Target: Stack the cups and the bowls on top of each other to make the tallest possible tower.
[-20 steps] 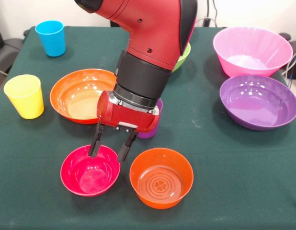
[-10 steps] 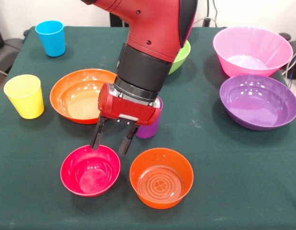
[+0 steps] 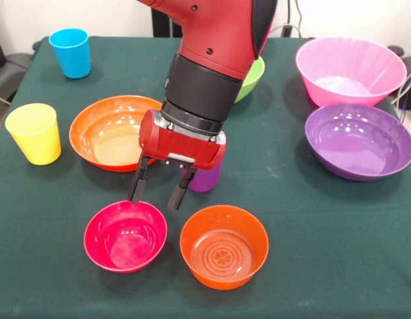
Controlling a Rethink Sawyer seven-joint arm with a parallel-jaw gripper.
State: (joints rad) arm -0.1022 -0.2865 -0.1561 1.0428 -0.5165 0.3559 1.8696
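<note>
The red arm (image 3: 212, 53) comes down from 12 o'clock to the middle of the green table (image 3: 312, 266). Its gripper (image 3: 157, 193) is open and holds nothing. The two dark fingers (image 3: 137, 183) point down, just above the back rim of the small red bowl (image 3: 126, 236).

The red bowl sits at about 7 o'clock. Just beside it, at 6 o'clock, is the small orange bowl (image 3: 224, 246). They are close but do not touch.

The wide orange bowl (image 3: 109, 131) is at 9 o'clock from the gripper. The yellow cup (image 3: 34, 133) stands farther out that way, and the blue cup (image 3: 70, 52) is at 11 o'clock.

A purple cup (image 3: 207, 178) peeks out behind the gripper, mostly hidden. A green bowl (image 3: 253, 76) shows a little behind the arm.

The big pink bowl (image 3: 350, 70) is at 2 o'clock, with a purple bowl (image 3: 360, 141) just below it at 3 o'clock.

Nothing is stacked yet.
</note>
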